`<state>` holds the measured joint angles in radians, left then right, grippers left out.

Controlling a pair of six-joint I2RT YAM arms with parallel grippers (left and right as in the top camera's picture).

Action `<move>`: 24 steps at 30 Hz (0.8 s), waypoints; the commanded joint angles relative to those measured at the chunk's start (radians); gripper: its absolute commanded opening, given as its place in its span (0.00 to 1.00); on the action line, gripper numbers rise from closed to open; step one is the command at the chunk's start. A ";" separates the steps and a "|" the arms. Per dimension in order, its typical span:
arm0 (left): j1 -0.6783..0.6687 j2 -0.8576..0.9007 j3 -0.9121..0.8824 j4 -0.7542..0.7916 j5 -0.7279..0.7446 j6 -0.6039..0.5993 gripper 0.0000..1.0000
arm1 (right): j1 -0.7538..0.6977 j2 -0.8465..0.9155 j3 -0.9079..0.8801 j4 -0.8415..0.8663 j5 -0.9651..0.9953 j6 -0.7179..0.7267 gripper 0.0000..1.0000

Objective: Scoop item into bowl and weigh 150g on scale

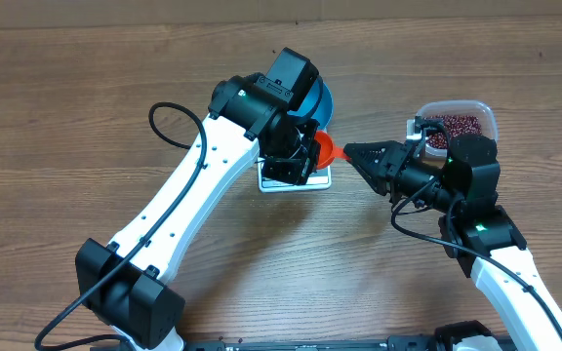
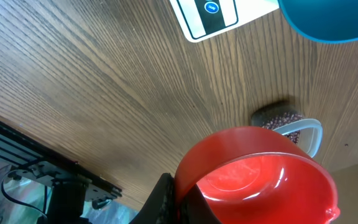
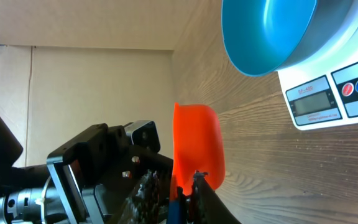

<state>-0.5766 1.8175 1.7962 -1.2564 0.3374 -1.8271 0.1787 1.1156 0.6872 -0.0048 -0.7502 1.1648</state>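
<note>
At table centre: scoop mid-handover, no beans moved yet.
L gripper [image 1: 301, 156] clamped on red scoop [image 2: 260, 177], whose cup is bare inside. Blue bowl [image 1: 322, 100] sits on scale [image 1: 322, 178] just behind; what shows of bowl's inside has no beans, rest hidden by L arm. Display unreadable. R gripper [image 1: 351, 152] has jaws drawn in either side of scoop's end, looks like a pinch. Beans [image 1: 455, 125] all in clear tub [image 1: 491, 122] at far R. Est. early stage: scooping, filling, weighing to 150g all left.
</note>
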 commanded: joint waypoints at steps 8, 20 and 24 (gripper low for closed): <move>-0.006 -0.013 0.020 -0.018 -0.004 -0.010 0.04 | 0.005 -0.002 0.021 0.003 0.025 -0.018 0.04; -0.006 -0.013 0.020 -0.024 -0.003 0.019 1.00 | 0.005 -0.002 0.021 -0.005 0.033 -0.077 0.04; -0.002 -0.013 0.020 -0.041 -0.008 0.142 1.00 | 0.003 -0.002 0.021 -0.081 0.098 -0.148 0.04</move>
<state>-0.5766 1.8175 1.7962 -1.2823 0.3374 -1.7962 0.1783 1.1156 0.6876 -0.0566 -0.7101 1.0897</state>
